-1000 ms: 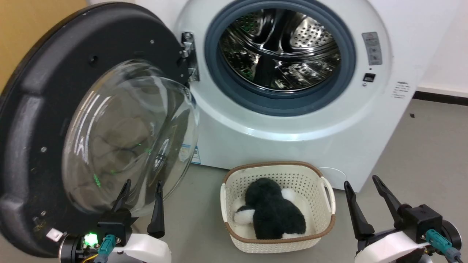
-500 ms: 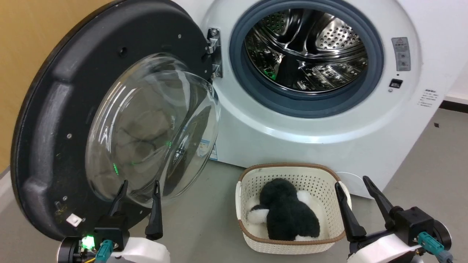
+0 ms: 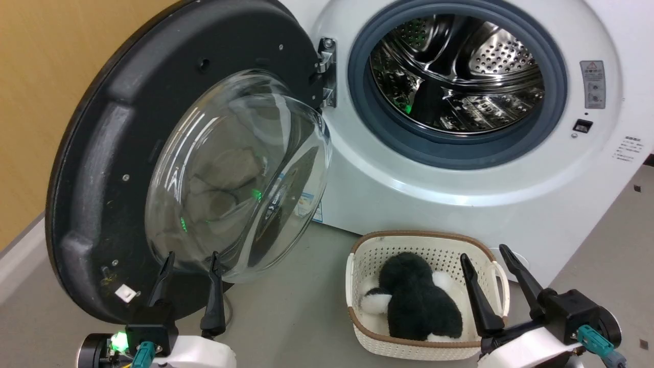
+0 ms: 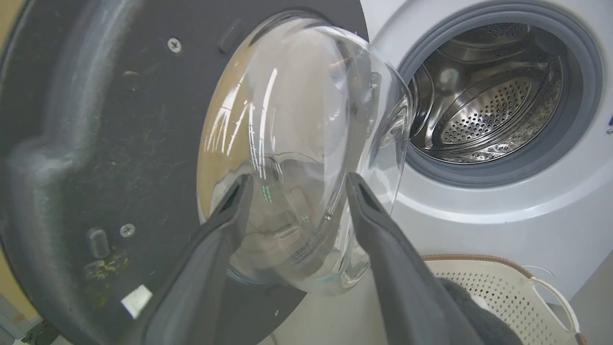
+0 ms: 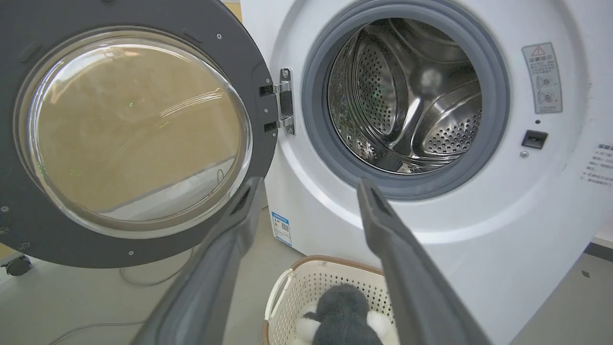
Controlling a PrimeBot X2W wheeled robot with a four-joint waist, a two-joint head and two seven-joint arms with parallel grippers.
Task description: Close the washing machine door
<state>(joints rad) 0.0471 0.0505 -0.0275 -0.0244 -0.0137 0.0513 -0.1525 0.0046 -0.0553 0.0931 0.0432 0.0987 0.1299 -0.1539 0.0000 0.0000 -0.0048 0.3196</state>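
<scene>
The washing machine door [image 3: 107, 168] is a big black disc with a clear glass bowl, swung wide open on its left hinge, inner side facing me. The white washing machine [image 3: 460, 204] shows its grey gasket and steel drum. My left gripper [image 3: 190, 260] stands open low in the head view, its tips just below the glass bowl. In the left wrist view the left gripper [image 4: 297, 184] points at the washing machine door [image 4: 96, 120] close up. My right gripper [image 3: 485, 253] is open above the basket; in its wrist view the right gripper [image 5: 309, 184] faces the washing machine [image 5: 479, 230] and the door [image 5: 28, 230].
A cream perforated basket [image 3: 368, 263] holding a black-and-white plush toy [image 3: 416, 301] sits on the grey floor before the machine. A tan wall [image 3: 46, 76] stands behind the door. A thin cable [image 5: 148, 278] lies on the floor under the door.
The whole head picture has slid to the right, so the camera has turned left. Both grippers stay open in the same lower corners.
</scene>
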